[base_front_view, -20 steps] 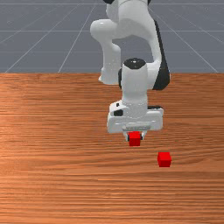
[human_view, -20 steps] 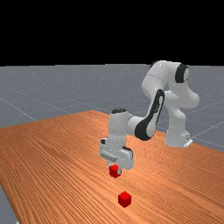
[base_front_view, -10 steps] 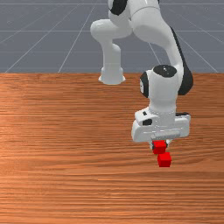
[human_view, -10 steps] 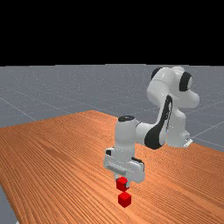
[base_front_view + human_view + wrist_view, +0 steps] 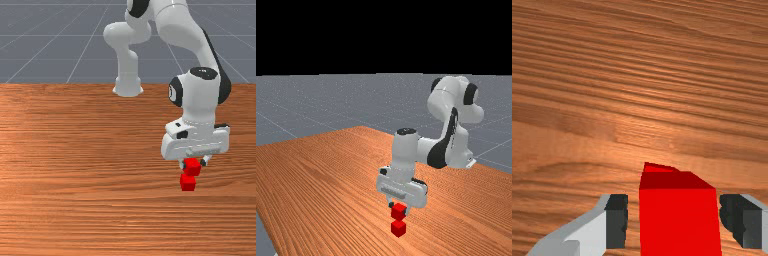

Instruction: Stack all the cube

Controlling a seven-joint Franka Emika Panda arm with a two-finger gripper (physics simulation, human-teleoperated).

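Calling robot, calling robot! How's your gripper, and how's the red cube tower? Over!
Gripper open. Upper red cube sits on lower red cube, slightly askew. Fingers flank the upper one, so probably best to lift straight up. Over.

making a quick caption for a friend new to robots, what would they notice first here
Probably the upper red cube, set a little askew on the lower red cube, low in the far view and bright against the orange-brown table. Next, the big white and grey arm coming down in the front view's right half, its gripper open around the upper cube.
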